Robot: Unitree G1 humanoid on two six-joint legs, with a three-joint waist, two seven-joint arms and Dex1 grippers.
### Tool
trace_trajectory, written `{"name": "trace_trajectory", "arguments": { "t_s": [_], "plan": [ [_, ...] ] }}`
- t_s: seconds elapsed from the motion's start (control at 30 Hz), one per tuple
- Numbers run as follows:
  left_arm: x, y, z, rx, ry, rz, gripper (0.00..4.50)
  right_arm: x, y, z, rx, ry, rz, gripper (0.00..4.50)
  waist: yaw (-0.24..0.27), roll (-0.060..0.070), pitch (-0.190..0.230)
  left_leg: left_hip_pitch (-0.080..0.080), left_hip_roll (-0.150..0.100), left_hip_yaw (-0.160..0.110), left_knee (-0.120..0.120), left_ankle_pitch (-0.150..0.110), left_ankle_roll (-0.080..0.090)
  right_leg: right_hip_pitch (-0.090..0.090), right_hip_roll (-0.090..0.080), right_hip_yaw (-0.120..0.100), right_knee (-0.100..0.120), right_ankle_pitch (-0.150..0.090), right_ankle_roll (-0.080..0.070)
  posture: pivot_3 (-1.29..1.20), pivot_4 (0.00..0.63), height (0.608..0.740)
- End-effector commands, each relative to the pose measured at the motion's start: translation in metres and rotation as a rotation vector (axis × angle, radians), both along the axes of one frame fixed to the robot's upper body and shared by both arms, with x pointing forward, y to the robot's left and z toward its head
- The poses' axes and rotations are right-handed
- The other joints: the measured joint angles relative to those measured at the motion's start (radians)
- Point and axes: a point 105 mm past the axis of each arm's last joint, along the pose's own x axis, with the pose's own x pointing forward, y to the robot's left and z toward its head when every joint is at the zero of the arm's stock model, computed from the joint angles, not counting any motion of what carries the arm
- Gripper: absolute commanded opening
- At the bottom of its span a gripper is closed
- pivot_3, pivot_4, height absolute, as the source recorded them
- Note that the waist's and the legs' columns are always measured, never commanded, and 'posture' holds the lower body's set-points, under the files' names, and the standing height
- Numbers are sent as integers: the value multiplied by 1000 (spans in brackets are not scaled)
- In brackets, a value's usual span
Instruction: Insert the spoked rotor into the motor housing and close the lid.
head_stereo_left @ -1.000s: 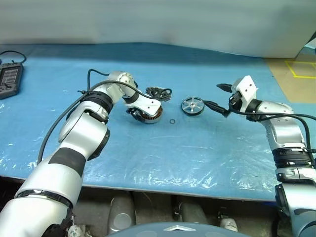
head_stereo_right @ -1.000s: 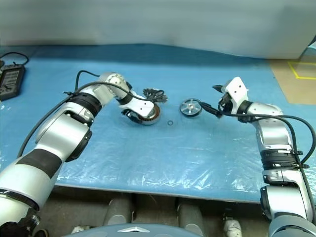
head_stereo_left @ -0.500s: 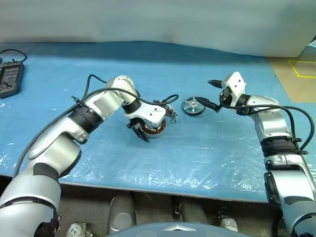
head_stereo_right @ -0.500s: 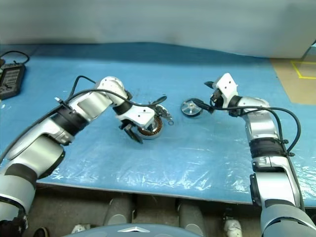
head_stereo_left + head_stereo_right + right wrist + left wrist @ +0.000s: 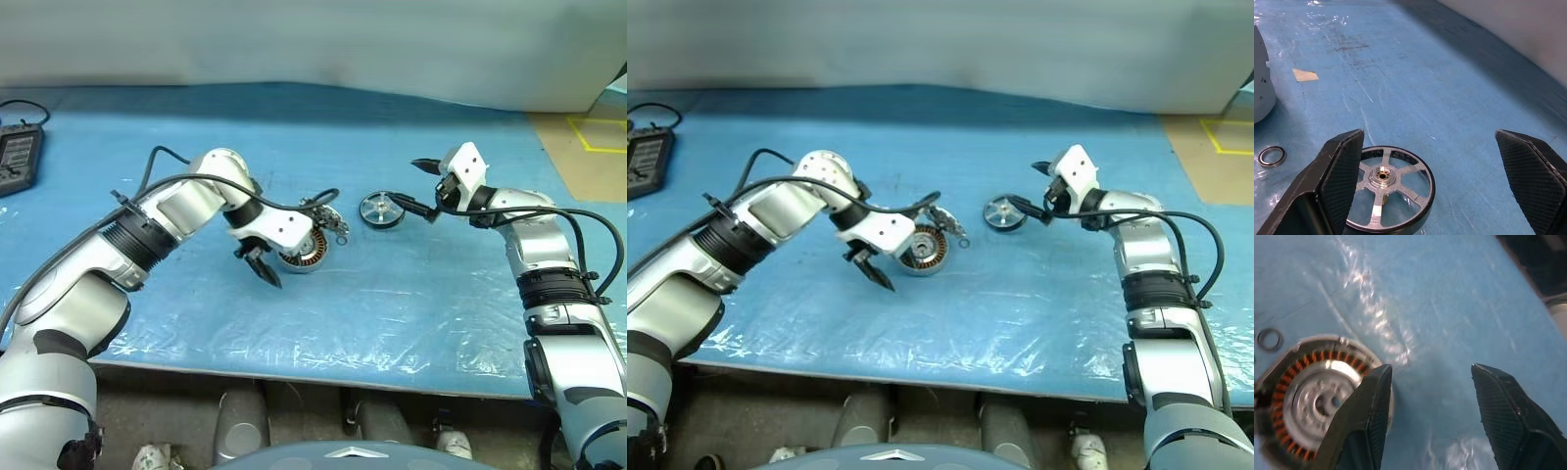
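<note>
The small flat silver spoked rotor with its dark rim (image 5: 1385, 196) lies flat on the blue plastic-covered table (image 5: 392, 294), just ahead of the right gripper (image 5: 419, 186), whose two black fingers stand spread wide and hold nothing; one finger reaches close beside the rim, though whether it touches is hard to tell. The short round silver-grey motor housing with copper windings (image 5: 302, 252) sits well to the left of the rotor, mouth up, and the left gripper (image 5: 257, 266) hangs just beside it, partly open and empty, one finger (image 5: 1369, 406) near the housing's wall. The jagged-edged lid (image 5: 321, 211) seems to lie just behind the housing, partly hidden. A small dark ring (image 5: 1271, 156) rests on the table near the rotor. The step in hand looks like picking up the rotor: the right gripper should straddle the wheel across its rim, lower until the fingers sit against the dark edge, close evenly so the wheel stays level, and avoid nudging the loose ring
</note>
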Motion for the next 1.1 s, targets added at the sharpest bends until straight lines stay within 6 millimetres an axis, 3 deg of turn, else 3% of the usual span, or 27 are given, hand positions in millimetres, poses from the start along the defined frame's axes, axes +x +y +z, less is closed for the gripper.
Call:
{"name": "trace_trajectory", "arguments": {
  "t_s": [0.03,0.13,0.23,0.33,0.5,0.67,0.77,0.93,1.1],
  "plan": [
    [23,7,9,23,-139,-16,3063,3,1,18,5,-58,3,4500,1,0,0,0,0,0,0,0,0,0,0,0,0,0,0,0,150,740],
    [37,-1,10,26,-180,29,3940,3,2,22,-2,-56,17,4500,4,0,0,-1,-1,0,1,0,0,1,-1,0,1,0,0,0,150,740],
    [40,-13,18,-4,-194,11,3940,1,-2,25,-34,-46,30,4500,4,0,0,-1,-2,0,2,1,1,1,-1,-1,0,0,0,0,150,740],
    [36,-13,23,-59,-176,15,3940,0,-6,31,-46,-42,38,4500,2,0,0,-2,-1,0,2,1,1,1,-1,-1,0,0,0,0,150,740],
    [26,16,31,-193,-135,130,3940,-9,0,33,-1,-22,74,4500,-10,0,0,1,2,0,0,1,1,1,2,0,1,0,0,0,150,740],
    [17,43,38,-407,-90,329,3940,-20,5,13,27,25,81,4500,0,0,0,1,5,0,1,1,1,1,3,-2,2,0,-1,0,150,740],
    [11,60,39,-561,-57,487,3940,-30,13,4,54,50,103,4500,2,1,0,1,4,0,1,1,1,1,3,-2,2,0,-1,0,150,740],
    [-13,67,35,-870,21,642,3940,-60,19,-2,3,112,188,4500,2,1,0,0,5,0,0,0,1,0,2,-3,1,-1,-2,0,150,740],
    [-32,70,8,-1001,61,748,3940,-105,30,-11,-204,218,371,4500,2,1,0,-1,5,-1,0,0,1,1,1,-5,0,-1,-2,0,150,740]
  ]
}}
